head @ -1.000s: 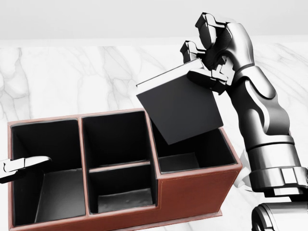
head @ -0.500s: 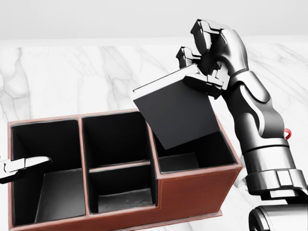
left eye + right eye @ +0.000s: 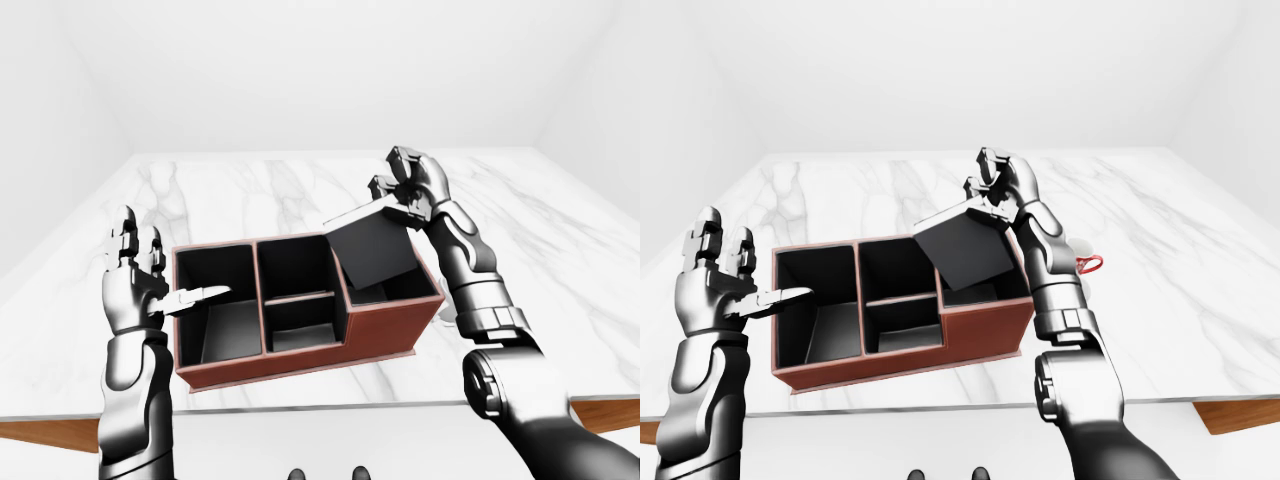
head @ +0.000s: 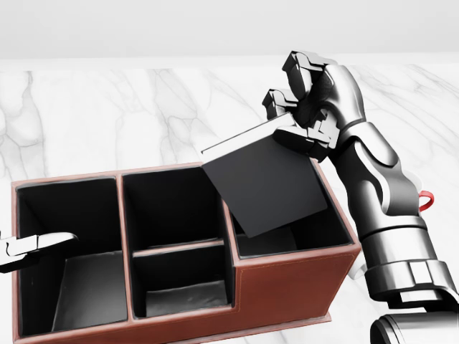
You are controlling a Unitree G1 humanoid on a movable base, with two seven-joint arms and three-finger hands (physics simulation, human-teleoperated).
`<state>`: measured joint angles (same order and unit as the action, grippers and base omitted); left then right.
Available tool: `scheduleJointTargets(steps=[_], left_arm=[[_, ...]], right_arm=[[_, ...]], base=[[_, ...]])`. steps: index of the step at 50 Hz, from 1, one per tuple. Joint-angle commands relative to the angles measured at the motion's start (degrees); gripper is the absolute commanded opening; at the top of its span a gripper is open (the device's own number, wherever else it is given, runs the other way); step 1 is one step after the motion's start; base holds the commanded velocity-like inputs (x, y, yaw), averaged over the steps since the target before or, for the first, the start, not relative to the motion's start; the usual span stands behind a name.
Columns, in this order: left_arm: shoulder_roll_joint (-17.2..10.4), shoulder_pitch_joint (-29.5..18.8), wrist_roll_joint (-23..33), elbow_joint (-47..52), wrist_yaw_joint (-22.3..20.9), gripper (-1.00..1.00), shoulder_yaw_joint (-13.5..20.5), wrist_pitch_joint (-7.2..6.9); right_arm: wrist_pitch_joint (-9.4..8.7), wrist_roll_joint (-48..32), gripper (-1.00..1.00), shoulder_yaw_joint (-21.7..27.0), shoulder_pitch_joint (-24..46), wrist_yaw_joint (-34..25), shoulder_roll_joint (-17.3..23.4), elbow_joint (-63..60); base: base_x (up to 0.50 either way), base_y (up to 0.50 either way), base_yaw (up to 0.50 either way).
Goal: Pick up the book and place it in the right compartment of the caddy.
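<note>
A black book [image 4: 262, 183] hangs tilted over the right compartment of the brown caddy [image 4: 287, 287]. Its lower corner dips inside that compartment. My right hand [image 4: 290, 118] is shut on the book's upper right corner, above the caddy's far right rim. The caddy has a large left compartment, a divided middle one and the right one. My left hand [image 3: 135, 285] stands open at the caddy's left end. One of its fingers [image 4: 36, 247] reaches over the left compartment and holds nothing.
The caddy stands on a white marble table [image 3: 250, 180] with a wooden edge [image 3: 30, 430] at the bottom of the eye views. A small white object with a red loop [image 3: 1092, 263] sits just right of my right forearm. White walls surround the table.
The right hand has lowered the book, so its bottom corner now sits deeper in the right compartment. The left hand and caddy have not moved.
</note>
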<state>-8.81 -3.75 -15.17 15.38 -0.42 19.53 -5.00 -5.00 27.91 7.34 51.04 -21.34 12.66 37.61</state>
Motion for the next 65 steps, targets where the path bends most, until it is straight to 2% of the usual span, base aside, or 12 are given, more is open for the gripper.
scheduleJointTargets(steps=[1, 9, 10, 47, 51, 65], left_arm=[[0.0, 0.0, 0.1, -0.1, 0.0, 1.00, -0.1, 0.00], [0.0, 0.1, 0.1, 0.0, 0.0, 1.00, -0.1, 0.00], [0.0, 0.0, 0.1, -0.1, 0.0, 1.00, 0.0, 0.00], [0.0, 0.0, 0.0, -0.2, 0.0, 1.00, -0.1, 0.00], [0.0, 0.0, -0.1, 0.2, 0.1, 1.00, 0.0, 0.00], [0.1, 0.1, 0.1, 0.0, -0.1, 1.00, 0.0, 0.00]], right_arm=[[0.00, -1.1, -1.00, 1.0, -0.6, 0.2, 0.0, -0.7], [0.00, -1.5, -1.00, 0.7, -0.8, 0.2, 0.1, -0.7], [0.00, -1.7, 1.00, 0.6, -0.9, 0.2, 0.1, -1.3], [0.00, 0.2, 1.00, 1.3, -0.6, 2.6, 0.7, -4.1], [0.00, 0.0, 1.00, 1.3, -0.9, 4.2, 1.0, -7.2], [0.00, -2.7, 1.00, 0.9, -3.5, 11.1, 1.7, -31.6]], base=[[0.00, 0.00, 0.00], [0.00, 0.00, 0.00], [0.00, 0.00, 0.00], [0.00, 0.00, 0.00], [0.00, 0.00, 0.00], [0.00, 0.00, 0.00]])
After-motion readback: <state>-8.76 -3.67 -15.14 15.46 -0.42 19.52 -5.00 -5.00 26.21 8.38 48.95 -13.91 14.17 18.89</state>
